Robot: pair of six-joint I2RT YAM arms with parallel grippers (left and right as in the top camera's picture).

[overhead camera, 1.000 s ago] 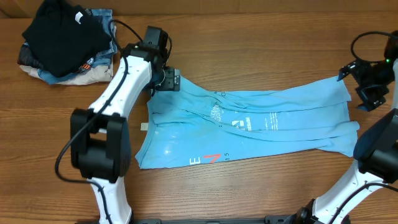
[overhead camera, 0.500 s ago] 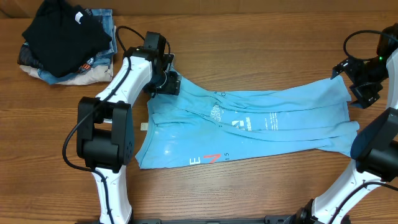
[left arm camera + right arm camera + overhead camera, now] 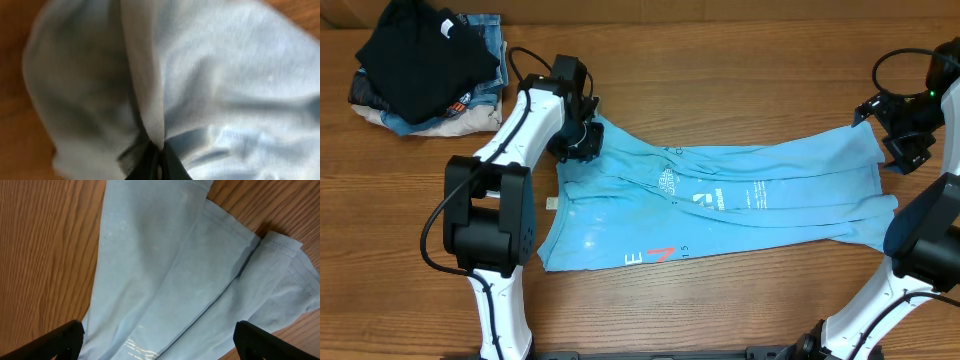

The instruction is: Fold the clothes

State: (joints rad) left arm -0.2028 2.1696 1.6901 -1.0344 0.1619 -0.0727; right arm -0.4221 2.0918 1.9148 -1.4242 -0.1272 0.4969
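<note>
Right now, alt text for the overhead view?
Left gripper is pinched shut on the upper corner of a light-blue T-shirt spread across a wooden table. Right gripper sits open at the shirt's opposite end, and a pile of other clothes lies in the far left corner.

My sky-blue T-shirt (image 3: 720, 205) lies stretched sideways across the wooden table (image 3: 720, 90), gathered into a long band with soft ridges running along its length. The wider end is on my left. The narrower end is on my right, where hemmed layers overlap in stepped edges. The chest side faces up, with dark blue print (image 3: 667, 182) and white print (image 3: 708, 199) near the middle and red-orange marks (image 3: 663, 255) by the near edge. A small white tag (image 3: 551, 204) pokes out at the left edge. 1 far-left corner is bunched up, pinched tight in my left pincer (image 3: 582, 140).
</note>
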